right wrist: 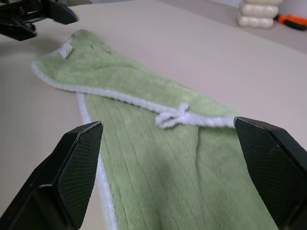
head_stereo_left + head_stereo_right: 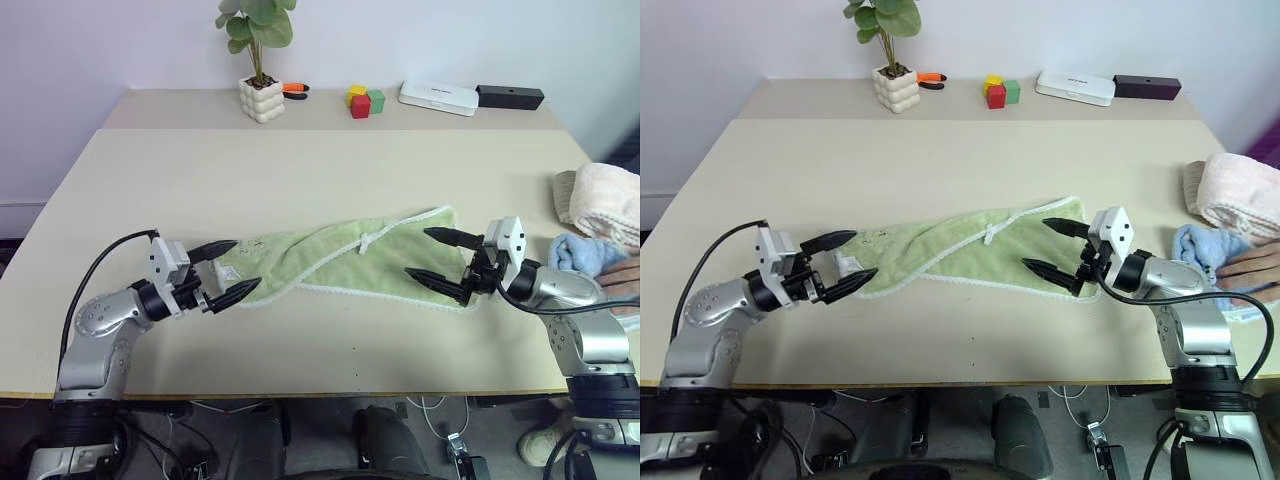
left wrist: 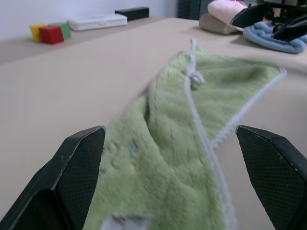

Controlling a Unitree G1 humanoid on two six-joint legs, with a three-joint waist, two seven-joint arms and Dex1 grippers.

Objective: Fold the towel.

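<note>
Towel (image 2: 350,262) lay between your two grippers, stretched crosswise on the beige surface (image 2: 300,170), light green with white stitched edging and partly folded over itself. Your left gripper (image 2: 231,270) had its jaws spread wide and empty, both black fingers above the towel's left end, pointing level toward the middle. Your right gripper (image 2: 438,256) was likewise spread wide and held nothing, its jaws aimed level at the towel's right end. A white loop (image 2: 368,243) sat near the towel's middle, on the folded edge. Beyond your right arm, a light blue towel (image 2: 583,252) and a cream rolled towel (image 2: 598,202) rested at the surface's right edge, with a person's hand (image 2: 622,275) just beside the blue one. Along the far edge you had a potted plant (image 2: 258,62), coloured blocks (image 2: 364,100), a white case (image 2: 438,97) and a black box (image 2: 510,96).
</note>
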